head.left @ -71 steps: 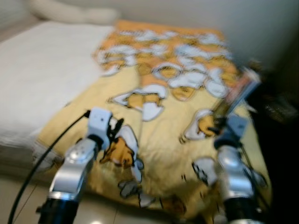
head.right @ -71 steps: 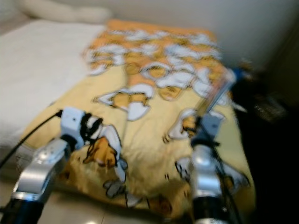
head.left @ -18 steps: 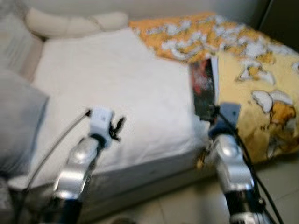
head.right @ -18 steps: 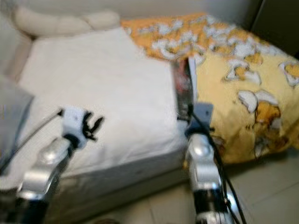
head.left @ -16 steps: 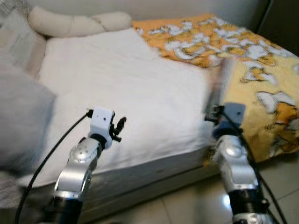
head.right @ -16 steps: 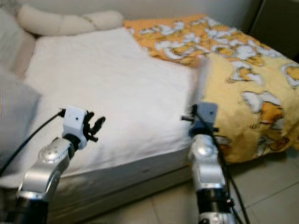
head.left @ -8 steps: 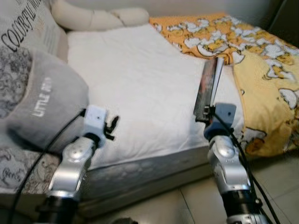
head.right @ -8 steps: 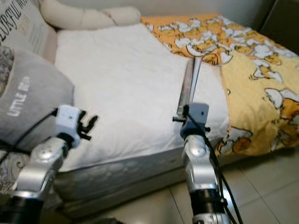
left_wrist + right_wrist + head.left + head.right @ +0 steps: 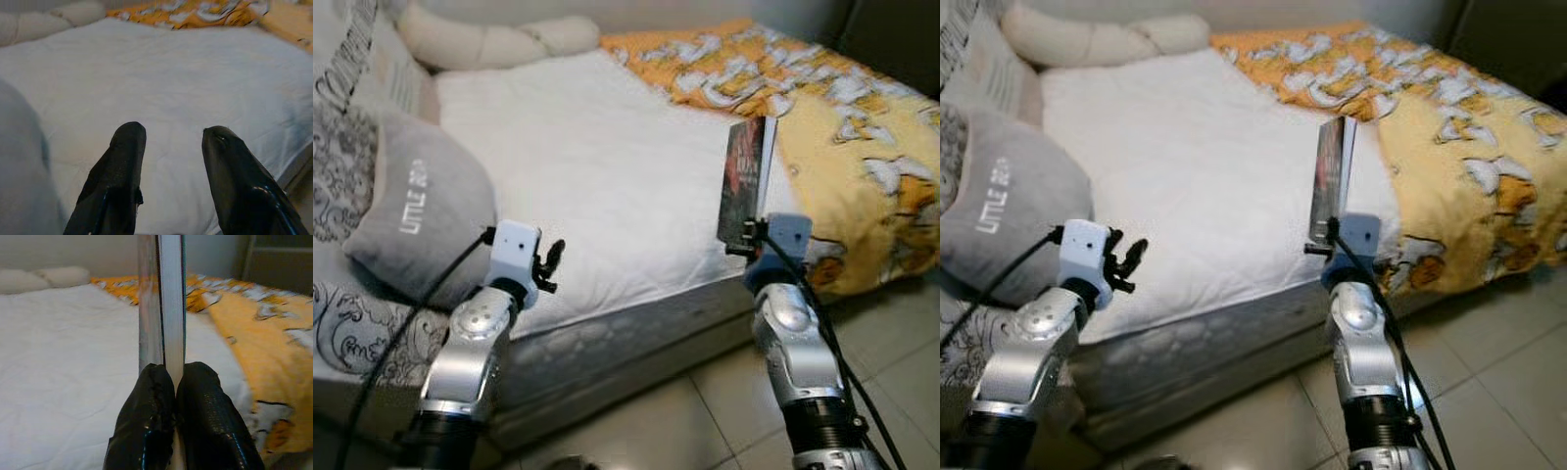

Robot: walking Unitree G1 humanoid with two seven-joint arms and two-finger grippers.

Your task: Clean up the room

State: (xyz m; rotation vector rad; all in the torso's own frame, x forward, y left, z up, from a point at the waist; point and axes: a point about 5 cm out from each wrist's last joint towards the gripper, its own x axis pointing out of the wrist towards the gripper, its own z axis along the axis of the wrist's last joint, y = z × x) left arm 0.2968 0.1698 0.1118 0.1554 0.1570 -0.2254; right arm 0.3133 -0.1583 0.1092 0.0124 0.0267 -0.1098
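The grey pillow (image 9: 421, 215) lying at the near left of the bed (image 9: 597, 166) carries pale printed lettering that reads "LITTLE", followed by a shorter group of characters that looks like a word beginning with B but is too blurred to read for certain. Behind it, at the far left edge, a patterned cushion (image 9: 357, 59) shows part of a line of dark capital letters running along its upper side, cut off by the frame and too broken to read as a word. The dark cover of the book (image 9: 745, 176) held upright in the right gripper shows no lettering that can be read.
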